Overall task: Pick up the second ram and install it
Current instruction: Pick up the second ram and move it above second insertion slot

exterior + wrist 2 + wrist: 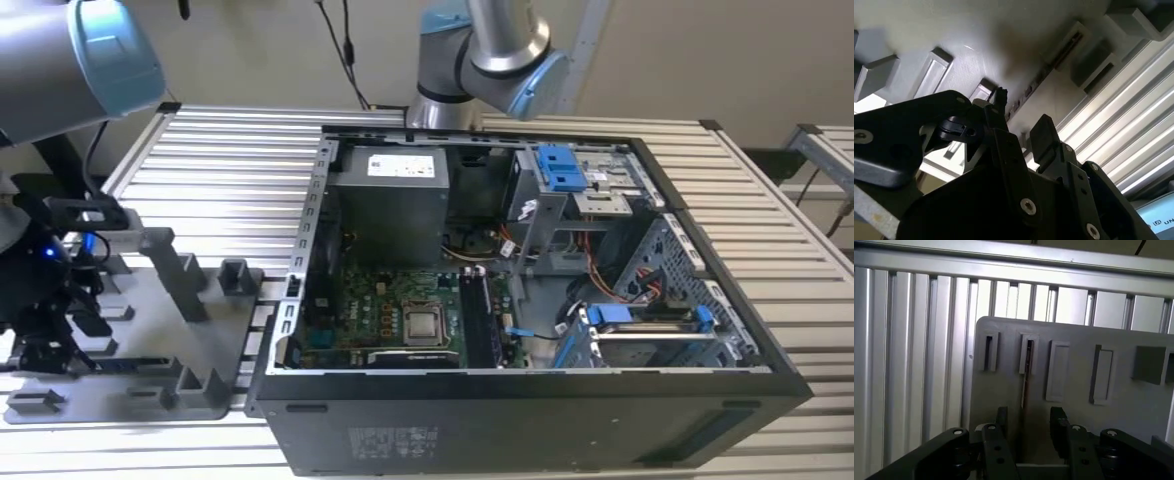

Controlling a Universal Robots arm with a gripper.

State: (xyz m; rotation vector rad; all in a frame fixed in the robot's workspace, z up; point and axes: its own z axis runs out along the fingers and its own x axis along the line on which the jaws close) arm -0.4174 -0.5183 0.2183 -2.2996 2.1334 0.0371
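The exterior view looks steeply down from a raised spot on the near side of the case (534,420). It is wide enough to take in the slatted table (227,170), the arm (487,50) at the far edge and the tray (140,335) at the exterior view's left. Both wrist views sit close behind the gripper (1029,422) and face past it onto the tray. The first meets the tray squarely; the second is nearer and tilted. All three views share the tray and the table slats.

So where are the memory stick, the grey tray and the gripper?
second ram (1025,385), first wrist view: its thin edge, standing in a slot.
grey tray (1076,382), first wrist view: bare plate between slots.
gripper (1029,416), first wrist view: midway between its open fingertips.
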